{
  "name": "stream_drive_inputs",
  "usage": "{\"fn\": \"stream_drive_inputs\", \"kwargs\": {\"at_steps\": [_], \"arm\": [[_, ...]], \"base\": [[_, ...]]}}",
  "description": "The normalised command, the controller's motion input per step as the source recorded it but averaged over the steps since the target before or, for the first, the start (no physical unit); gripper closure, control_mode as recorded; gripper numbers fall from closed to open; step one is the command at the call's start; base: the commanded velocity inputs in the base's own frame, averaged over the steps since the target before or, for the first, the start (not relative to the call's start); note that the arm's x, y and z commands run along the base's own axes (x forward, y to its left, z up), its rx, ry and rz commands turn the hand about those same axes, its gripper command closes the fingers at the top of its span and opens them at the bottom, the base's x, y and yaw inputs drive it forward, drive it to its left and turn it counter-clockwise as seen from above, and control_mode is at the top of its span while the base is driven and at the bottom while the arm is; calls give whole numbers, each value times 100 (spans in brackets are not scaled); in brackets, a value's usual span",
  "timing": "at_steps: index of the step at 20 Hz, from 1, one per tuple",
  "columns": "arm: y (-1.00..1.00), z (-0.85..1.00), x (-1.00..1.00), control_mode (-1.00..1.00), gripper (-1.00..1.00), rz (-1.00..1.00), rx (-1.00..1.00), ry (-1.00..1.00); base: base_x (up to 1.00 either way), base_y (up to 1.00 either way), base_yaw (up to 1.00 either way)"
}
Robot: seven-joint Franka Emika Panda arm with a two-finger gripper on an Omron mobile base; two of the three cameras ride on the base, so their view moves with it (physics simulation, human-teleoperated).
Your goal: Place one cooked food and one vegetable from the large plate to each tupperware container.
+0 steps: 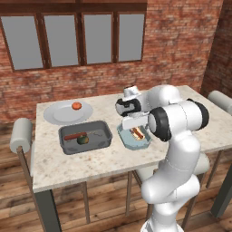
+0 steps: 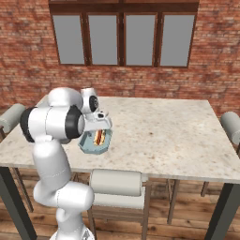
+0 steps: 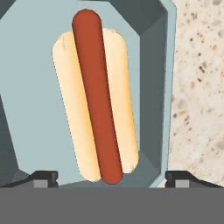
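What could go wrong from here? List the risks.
1. The hot dog lies in the light-blue tub between the open jaws; lifting crookedly might drag it or tip the tub.
2. The tomato sits alone on the large plate; being round, it may roll when grasped.

hot dog (image 3: 95,103): lying in light-blue container (image 3: 30,52) | fingertips (image 3: 43,177): spread wide, clear of bun | table (image 3: 199,87): speckled, beside container

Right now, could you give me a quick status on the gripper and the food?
Gripper open above hot dog. Hot dog lying in light-blue tub. Tomato on large plate. Nothing in the way.
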Motion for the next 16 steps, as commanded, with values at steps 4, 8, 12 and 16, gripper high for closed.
{"fn": "stream_drive_inputs", "kwargs": {"at_steps": [4,8,12,16], "arm": [[0,87,-28,-100,-100,0,0,0],[0,82,-76,-100,-100,0,23,0],[7,81,-100,-100,-100,0,34,0],[14,65,-100,-100,-100,4,10,-1]], "base": [[0,0,0],[0,0,0],[0,0,0],[0,0,0]]}}
